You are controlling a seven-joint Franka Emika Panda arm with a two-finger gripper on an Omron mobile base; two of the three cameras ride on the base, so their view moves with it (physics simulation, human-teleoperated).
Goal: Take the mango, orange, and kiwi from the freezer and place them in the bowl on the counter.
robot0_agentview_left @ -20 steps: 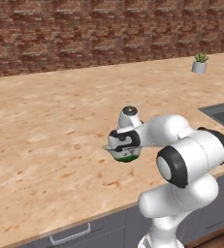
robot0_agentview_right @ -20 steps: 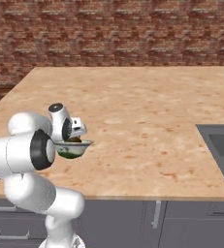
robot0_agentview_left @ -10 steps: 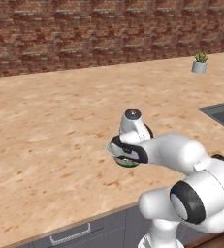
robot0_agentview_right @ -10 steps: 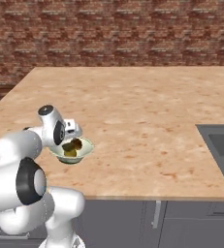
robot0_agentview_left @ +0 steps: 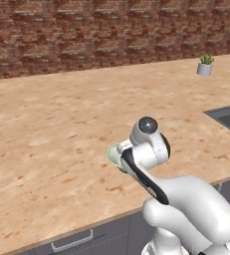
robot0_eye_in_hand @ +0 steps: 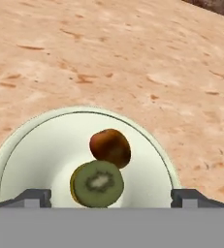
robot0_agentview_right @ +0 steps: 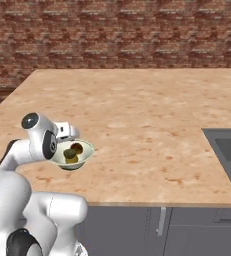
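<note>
Pale greenish bowl holds a cut kiwi touching the orange, under the wide-open, empty claw.

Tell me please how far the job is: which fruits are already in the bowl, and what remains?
Done: the orange and the kiwi lie touching each other in the bowl on the counter. In hand: nothing; the tool hangs open just above the bowl. Left: the mango, since the bowl holds just these two fruits; it probably has yet to be fetched from the freezer.
</note>
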